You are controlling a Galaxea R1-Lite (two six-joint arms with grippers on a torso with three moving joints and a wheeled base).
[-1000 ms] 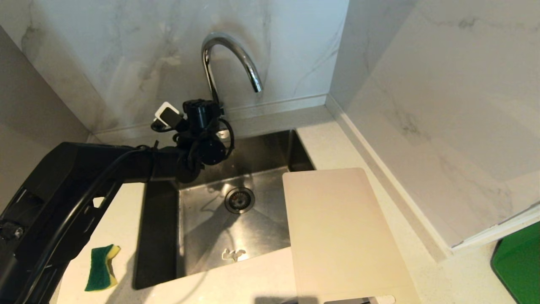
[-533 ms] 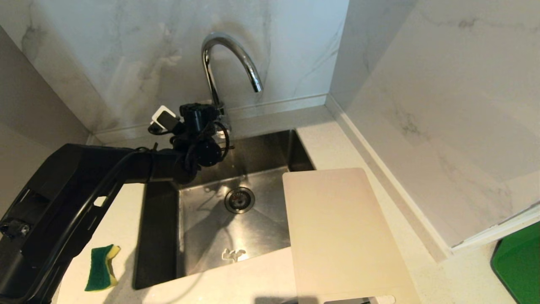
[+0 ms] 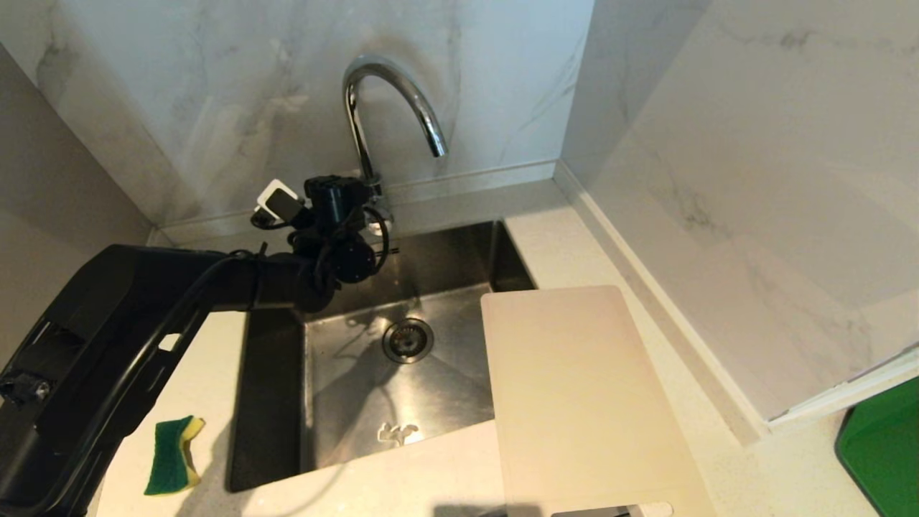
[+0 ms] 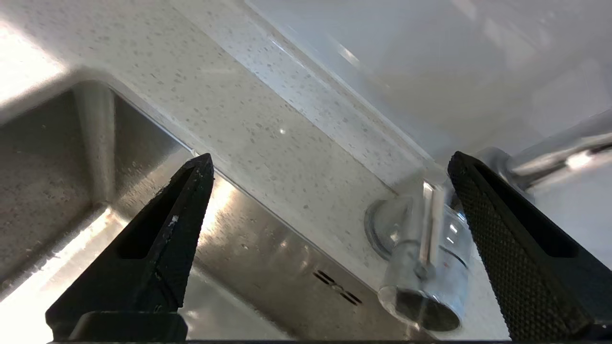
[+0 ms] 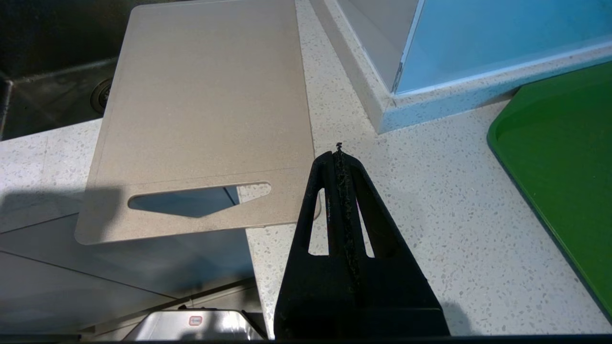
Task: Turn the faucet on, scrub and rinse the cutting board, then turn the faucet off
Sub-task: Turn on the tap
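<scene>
Left gripper (image 4: pixel 330 162) fingers spread wide beside faucet (image 3: pixel 391 108) base; right gripper (image 5: pixel 338 153) pinched empty. Lever (image 4: pixel 430 220) thin, slick chrome, probably stiff: press near its tip.

We note uneven, warm light; glare on the faucet (image 3: pixel 391 100) and sink (image 3: pixel 459 388) floor. Left arm shadow falls across the bench (image 3: pixel 215 373). The left wrist view shows the faucet blurred, bench corner overexposed.
</scene>
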